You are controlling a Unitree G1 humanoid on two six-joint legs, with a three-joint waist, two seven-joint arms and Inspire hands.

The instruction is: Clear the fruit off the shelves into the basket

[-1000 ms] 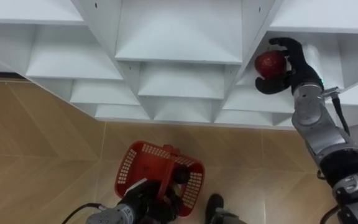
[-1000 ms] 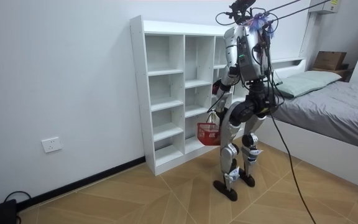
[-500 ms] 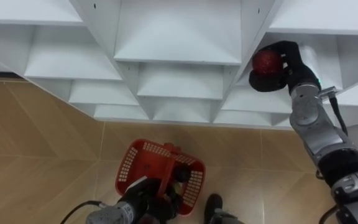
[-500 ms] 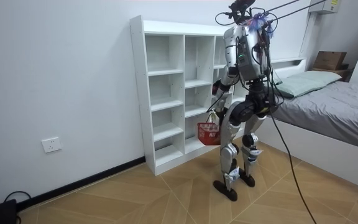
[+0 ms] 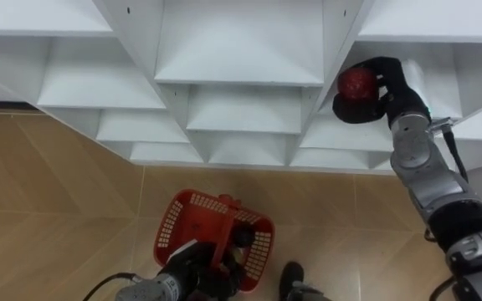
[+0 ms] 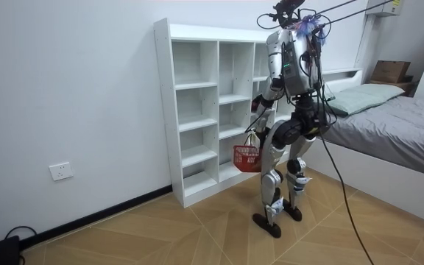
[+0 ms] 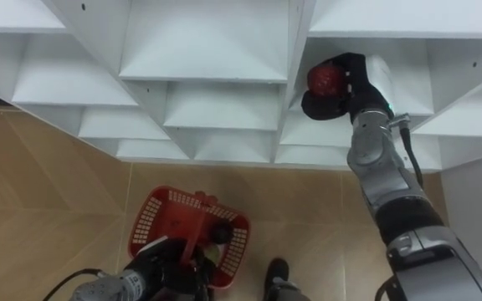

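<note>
Home bedroom: grey bed [image 6: 397, 124], white shelf closet [image 6: 163, 110], wood floor [image 6: 160, 237]

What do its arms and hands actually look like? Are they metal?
The right hand is black with humanlike fingers, on a silver-grey arm of rounded segments that turns black toward the elbow; a thin black cable loops beside the wrist. The left hand is dark too, with a grey wrist and a black cable.

Open closet compartments [image 5: 241, 42] between upright dividers [image 5: 335, 33]
</note>
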